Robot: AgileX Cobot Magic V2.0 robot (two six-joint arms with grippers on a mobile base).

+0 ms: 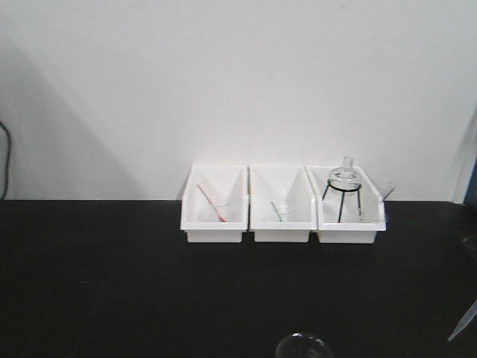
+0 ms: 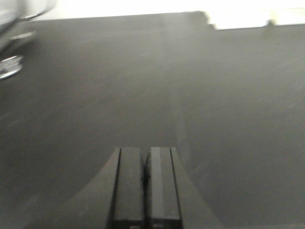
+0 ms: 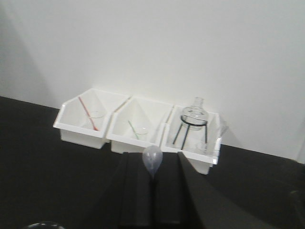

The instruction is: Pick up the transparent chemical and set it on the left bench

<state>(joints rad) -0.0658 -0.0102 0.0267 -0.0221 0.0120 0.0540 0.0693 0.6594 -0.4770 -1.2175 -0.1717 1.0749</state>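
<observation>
Fig. 1, placing step: R end effector (image 3: 152,168) is pinching pipette (image 3: 152,157) over counter (image 1: 97,283); L end effector (image 2: 145,153) is sitting closed, empty. Next, I'm judging: lowering beside beaker (image 1: 302,347), then releasing.

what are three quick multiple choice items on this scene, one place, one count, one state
1. Which bin holds the round flask? A left B middle C right
2. How many white bins stand in the row? A two B three C four
3. How is the left gripper? A wide open B shut, empty C shut on a beaker
Answers: C, the flask stands in the rightmost bin; B, three bins sit side by side; B, its fingers meet with nothing between them.
</observation>
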